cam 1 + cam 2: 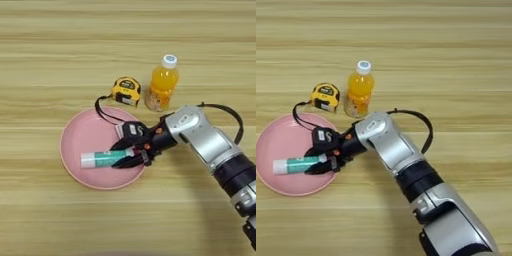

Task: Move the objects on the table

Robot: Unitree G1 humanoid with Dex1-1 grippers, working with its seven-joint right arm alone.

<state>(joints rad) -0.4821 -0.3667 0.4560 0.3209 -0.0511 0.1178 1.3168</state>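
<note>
My jaws [126, 155] grip the white tube [104, 158] over the pink plate [82, 137].

The tube lies flat on the plate left of centre in the frame, its right end held between my 2 black fingers [121, 145], cap end pointing left. Above the plate, on the bench [50, 60], sits the yellow tape measure [126, 91], its black strap [102, 112] looping onto the plate's rim. The orange-juice bottle [162, 90] stands upright just right of the tape measure. My silver forearm [205, 137] enters from the lower right.

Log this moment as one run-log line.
right gripper: shut on white tube | tube: lying on pink plate | tape measure, juice bottle: on table behind plate
</note>
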